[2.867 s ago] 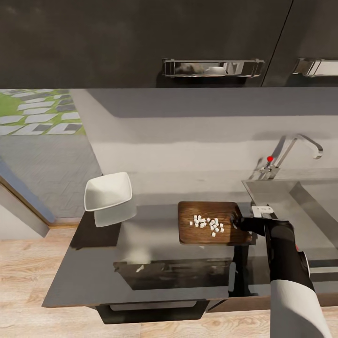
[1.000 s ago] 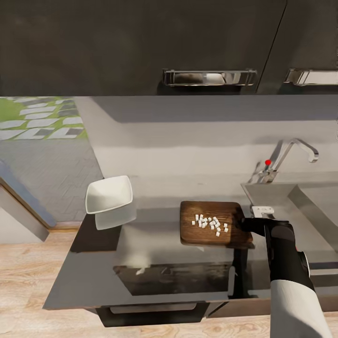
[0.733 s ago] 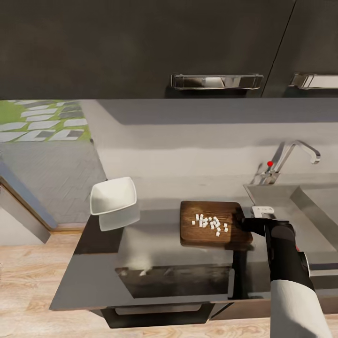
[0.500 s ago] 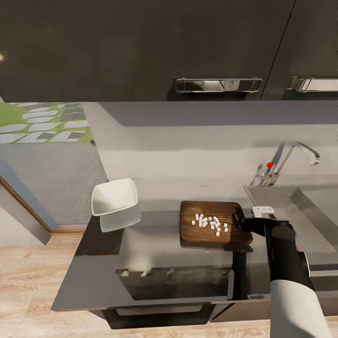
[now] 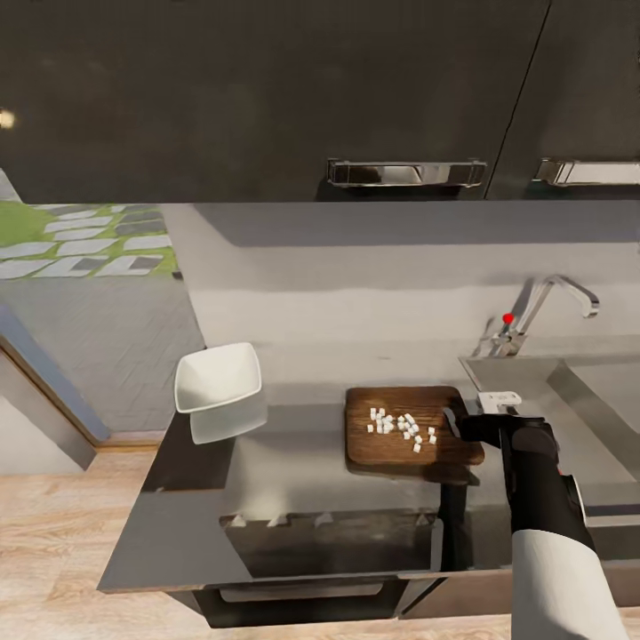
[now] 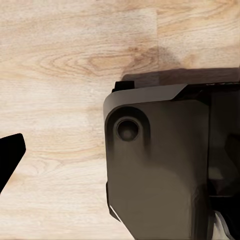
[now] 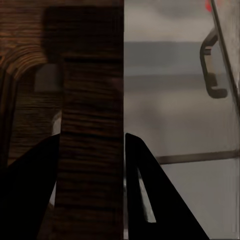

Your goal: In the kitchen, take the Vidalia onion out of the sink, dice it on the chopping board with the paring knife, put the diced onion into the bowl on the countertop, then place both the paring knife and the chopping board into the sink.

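The dark brown chopping board (image 5: 391, 444) is held just above the grey countertop (image 5: 293, 471) with several white pieces of diced onion (image 5: 402, 426) on it. My right gripper (image 5: 457, 424) is shut on the board's right end. In the right wrist view the board's edge (image 7: 92, 130) stands between the two black fingers (image 7: 150, 200). The white bowl (image 5: 219, 378) sits at the counter's back left, well apart from the board. The sink (image 5: 587, 400) and its chrome faucet (image 5: 544, 304) are at the right. The paring knife is out of view. One dark fingertip (image 6: 10, 155) of my left gripper hangs over the floor.
Dark upper cabinets (image 5: 267, 89) with chrome handles (image 5: 406, 172) hang over the counter. A grey wall runs behind it. Wooden floor (image 5: 53, 551) lies to the left and in front. A dark part of the robot (image 6: 160, 165) is close to the left wrist camera.
The whole head view has shifted a little, so the camera moved. My right gripper keeps its hold on the board's right end, and the onion pieces stay on the board.
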Controlling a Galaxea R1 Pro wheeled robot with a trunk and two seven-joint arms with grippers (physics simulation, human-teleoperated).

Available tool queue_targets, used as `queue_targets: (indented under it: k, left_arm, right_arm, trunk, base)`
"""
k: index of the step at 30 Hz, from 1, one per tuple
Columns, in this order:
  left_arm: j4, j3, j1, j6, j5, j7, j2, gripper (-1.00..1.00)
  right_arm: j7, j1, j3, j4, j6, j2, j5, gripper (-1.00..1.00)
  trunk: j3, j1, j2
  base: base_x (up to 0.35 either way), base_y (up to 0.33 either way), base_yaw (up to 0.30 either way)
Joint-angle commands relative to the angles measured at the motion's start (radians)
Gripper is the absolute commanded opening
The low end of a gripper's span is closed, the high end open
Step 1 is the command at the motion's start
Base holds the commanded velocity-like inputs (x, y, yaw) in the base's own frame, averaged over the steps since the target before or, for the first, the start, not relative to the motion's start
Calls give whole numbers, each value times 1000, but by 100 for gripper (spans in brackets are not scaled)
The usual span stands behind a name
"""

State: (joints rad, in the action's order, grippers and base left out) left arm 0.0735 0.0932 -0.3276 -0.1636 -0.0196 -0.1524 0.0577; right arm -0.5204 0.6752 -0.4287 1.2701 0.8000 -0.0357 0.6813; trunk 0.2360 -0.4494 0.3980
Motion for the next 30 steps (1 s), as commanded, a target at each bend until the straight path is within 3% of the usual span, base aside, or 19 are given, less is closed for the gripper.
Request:
queue_targets:
  k: [1, 30]
  left_arm:
    - [5, 8, -2, -7, -2, -4, 1, 100]
    - [5, 8, -2, -8, -2, -3, -2, 100]
  right_arm:
    - [-10, 1, -2, 1, 3, -1, 15, -100]
    - [-10, 1, -4, 0, 4, -1, 20, -100]
  trunk:
    - [0, -1, 2]
    - [-45, -1, 2]
  base:
    - [0, 0, 0]
    - [0, 0, 0]
